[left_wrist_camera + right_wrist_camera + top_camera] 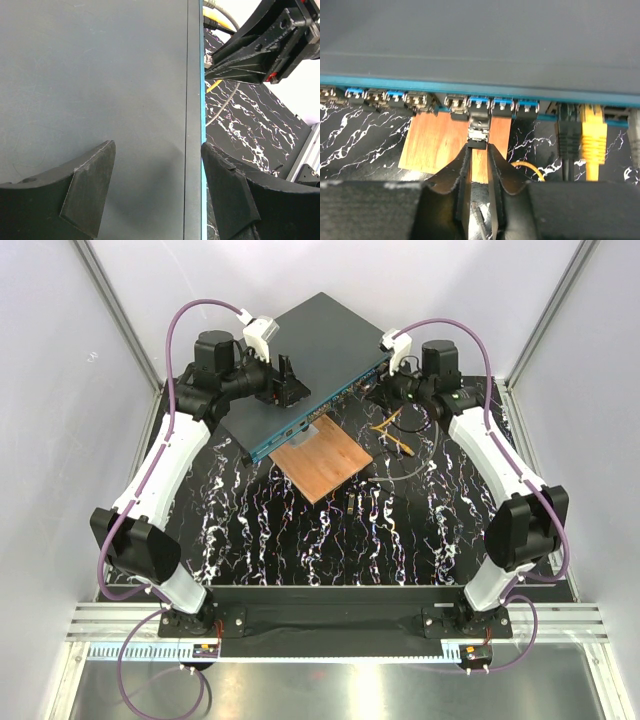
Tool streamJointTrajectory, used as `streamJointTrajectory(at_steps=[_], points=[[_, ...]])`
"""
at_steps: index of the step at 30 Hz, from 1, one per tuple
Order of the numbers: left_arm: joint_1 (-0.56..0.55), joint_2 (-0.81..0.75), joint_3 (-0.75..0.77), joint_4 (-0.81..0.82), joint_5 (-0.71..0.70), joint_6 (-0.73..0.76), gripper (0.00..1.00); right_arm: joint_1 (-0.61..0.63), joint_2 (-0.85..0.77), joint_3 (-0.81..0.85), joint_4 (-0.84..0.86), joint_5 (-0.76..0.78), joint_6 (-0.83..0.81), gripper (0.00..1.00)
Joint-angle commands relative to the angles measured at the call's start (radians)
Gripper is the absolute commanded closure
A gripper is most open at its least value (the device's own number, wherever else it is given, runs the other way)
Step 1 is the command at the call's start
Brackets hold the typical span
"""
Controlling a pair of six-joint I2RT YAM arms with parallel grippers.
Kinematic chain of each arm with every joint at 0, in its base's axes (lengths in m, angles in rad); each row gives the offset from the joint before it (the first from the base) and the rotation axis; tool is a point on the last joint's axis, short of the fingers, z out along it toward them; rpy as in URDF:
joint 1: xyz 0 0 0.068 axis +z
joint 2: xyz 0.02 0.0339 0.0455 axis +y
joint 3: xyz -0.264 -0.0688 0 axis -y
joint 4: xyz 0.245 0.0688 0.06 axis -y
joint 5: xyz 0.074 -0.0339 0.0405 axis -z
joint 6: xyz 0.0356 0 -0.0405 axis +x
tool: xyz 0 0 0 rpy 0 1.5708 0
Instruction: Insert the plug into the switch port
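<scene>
The switch [310, 355] is a flat dark grey-teal box lying at the back centre, its blue socket face [435, 85] turned toward the right arm. My right gripper [479, 147] is shut on the tail of a small metal and black plug [479, 131]. The plug's front end sits at a socket in the middle of the row. My left gripper [157, 185] is open over the switch top [100, 75]. One finger rests above the lid and the other finger [227, 190] hangs past the front edge. In the top view it [288, 388] sits on the switch's left part.
A brown square board [322, 460] lies under the switch's front edge. Black [568, 137], yellow [593, 135] and grey cables are plugged in right of my plug. A loose yellow cable [392, 428] and a small connector [353, 502] lie on the black marbled table.
</scene>
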Motion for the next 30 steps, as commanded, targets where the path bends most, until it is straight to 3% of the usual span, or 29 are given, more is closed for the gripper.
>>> streamJointTrajectory(at_steps=[1, 3, 8, 30], points=[[0.003, 0.002, 0.036, 0.048, 0.025, 0.000, 0.25, 0.014, 0.024, 0.067, 0.004, 0.008, -0.012, 0.78], [0.003, 0.002, 0.037, 0.050, 0.027, 0.002, 0.26, 0.019, 0.041, 0.083, 0.001, 0.012, -0.017, 0.80], [0.003, 0.000, 0.031, 0.042, 0.027, 0.005, 0.26, 0.028, 0.070, 0.113, 0.018, 0.021, -0.038, 1.00], [0.002, 0.003, 0.028, 0.020, 0.028, 0.031, 0.26, 0.082, 0.174, 0.277, 0.009, 0.088, -0.006, 1.00]])
